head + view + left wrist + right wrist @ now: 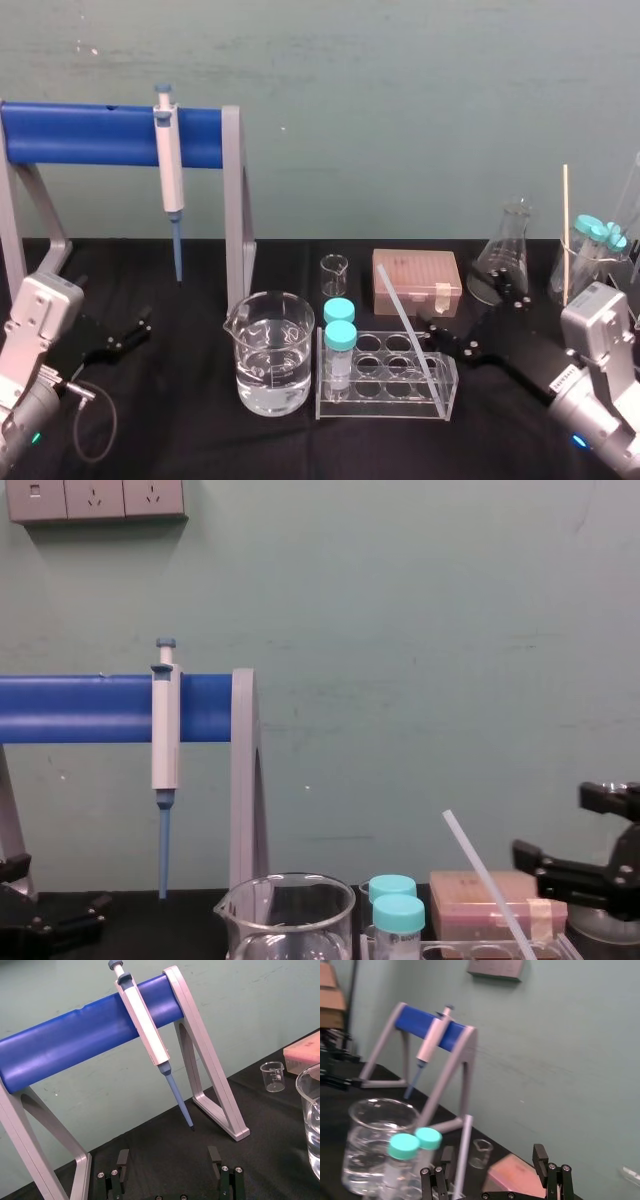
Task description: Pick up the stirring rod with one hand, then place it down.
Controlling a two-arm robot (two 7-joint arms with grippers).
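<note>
Right of the clear plastic rack point(385, 408) propping the thin translucent stirring rod point(405, 322), the right pincer point(492, 1152) is held open; the left pincer point(168, 1155) is parked open, well left of it.

The table point(190, 300) is covered in black cloth. On it stand a pipette stand point(238, 200) at the left, a large beaker point(270, 350) of water, a small beaker point(334, 274), a clear rack point(390, 390), a pink box point(417, 282) and a flask point(505, 255).
</note>
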